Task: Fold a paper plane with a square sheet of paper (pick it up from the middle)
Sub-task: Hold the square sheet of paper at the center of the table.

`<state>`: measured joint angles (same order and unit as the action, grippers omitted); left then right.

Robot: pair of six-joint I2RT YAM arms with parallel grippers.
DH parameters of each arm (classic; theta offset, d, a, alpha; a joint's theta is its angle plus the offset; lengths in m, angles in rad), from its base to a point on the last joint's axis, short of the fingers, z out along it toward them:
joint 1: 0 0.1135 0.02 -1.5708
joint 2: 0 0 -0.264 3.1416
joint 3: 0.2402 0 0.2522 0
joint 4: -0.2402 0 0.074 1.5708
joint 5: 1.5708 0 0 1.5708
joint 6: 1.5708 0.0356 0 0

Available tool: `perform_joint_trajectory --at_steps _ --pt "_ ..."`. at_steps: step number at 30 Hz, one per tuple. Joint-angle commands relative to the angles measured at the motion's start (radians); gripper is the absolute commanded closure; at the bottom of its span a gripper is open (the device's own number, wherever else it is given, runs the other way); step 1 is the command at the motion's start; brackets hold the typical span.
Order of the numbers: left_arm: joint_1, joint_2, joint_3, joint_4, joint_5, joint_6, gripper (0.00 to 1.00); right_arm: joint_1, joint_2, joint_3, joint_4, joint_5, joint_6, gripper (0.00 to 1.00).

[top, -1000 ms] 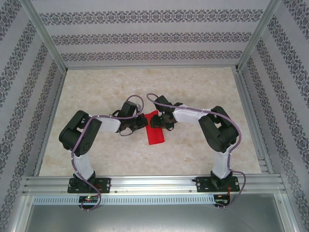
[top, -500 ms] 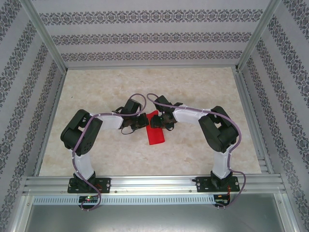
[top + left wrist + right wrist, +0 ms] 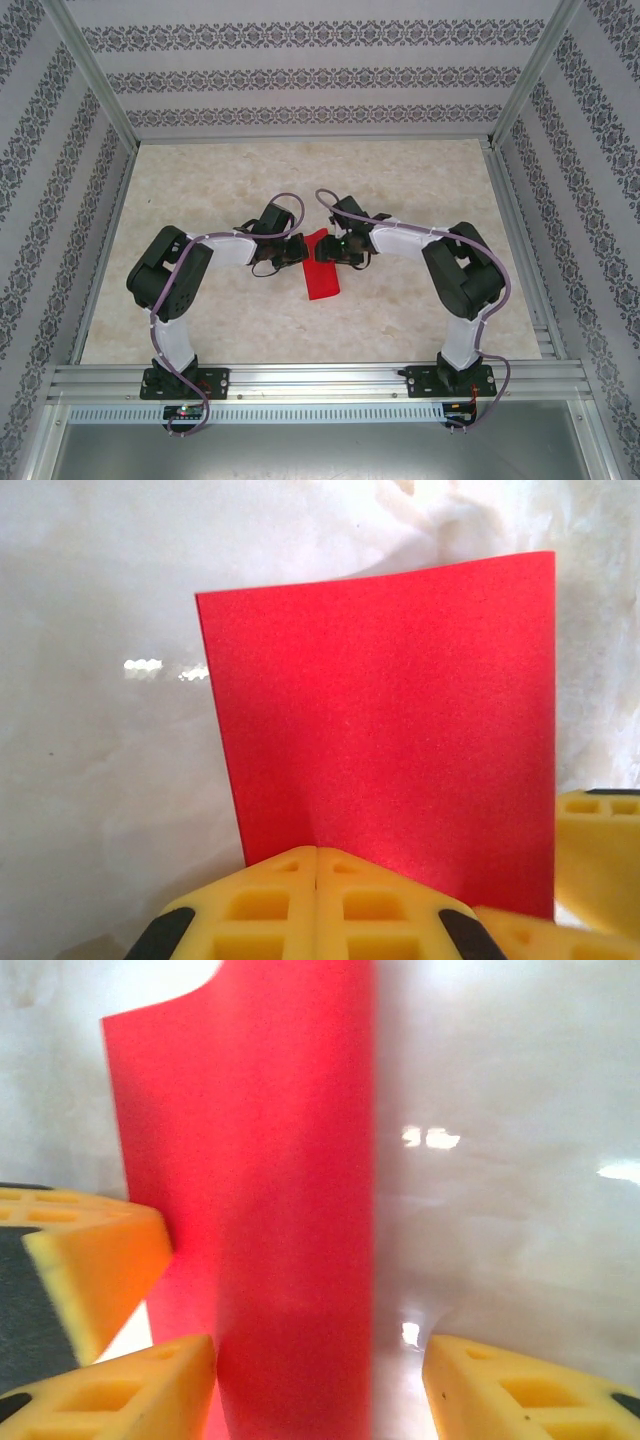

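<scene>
Red sheet of paper (image 3: 322,272): folded into a narrow strip and found at the middle of the tabletop (image 3: 430,190), between the two grippers.
Long axis: laid from the tabletop's near edge towards its far edge, slightly slanted. The far end is caught between the grippers and the near end is pointed at the arm bases.
Look: bright red, plain and unmarked. A soft bend is seen up its face, and one top corner is curled.
Left gripper (image 3: 316,858): closed, with its yellow fingertips pressed down on the sheet.
Right gripper (image 3: 318,1360): jaws are set apart, with the sheet stood between them.
Tabletop: pale, glossy and marble-patterned, with lamp glints reflected in it.
Room: the tabletop is enclosed on three sides by walls (image 3: 300,80) papered in grey ornamental bands. An aluminium rail (image 3: 320,378) is fixed along the tabletop's near edge.
</scene>
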<state>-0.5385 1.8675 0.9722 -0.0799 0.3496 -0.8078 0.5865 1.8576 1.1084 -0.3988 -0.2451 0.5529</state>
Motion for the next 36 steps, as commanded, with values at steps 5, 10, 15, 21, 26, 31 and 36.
perform_joint_trajectory --at_steps 5,10,15,21,26,31,36 --pt "-0.011 0.074 -0.018 -0.135 -0.064 0.034 1.0 -0.09 -0.131 -0.028 -0.031 -0.07 -0.056 0.41" --pt "-0.011 0.081 -0.014 -0.147 -0.066 0.036 1.0 -0.084 -0.137 -0.011 0.019 -0.22 -0.059 0.62" --pt "-0.013 0.084 -0.012 -0.15 -0.07 0.036 1.0 -0.049 -0.07 0.033 0.04 -0.262 -0.021 0.81" --pt "-0.012 0.09 -0.01 -0.157 -0.07 0.035 1.0 -0.014 0.032 0.119 -0.001 -0.264 -0.012 0.93" --pt "-0.011 0.093 -0.01 -0.164 -0.072 0.029 1.0 -0.011 0.094 0.152 -0.031 -0.264 -0.014 0.96" --pt "-0.012 0.094 -0.008 -0.179 -0.081 0.022 1.0 -0.017 0.139 0.176 -0.089 -0.222 -0.034 0.97" --pt "-0.011 0.102 0.0 -0.21 -0.097 0.022 1.0 -0.036 0.168 0.161 -0.094 -0.205 -0.048 0.98"
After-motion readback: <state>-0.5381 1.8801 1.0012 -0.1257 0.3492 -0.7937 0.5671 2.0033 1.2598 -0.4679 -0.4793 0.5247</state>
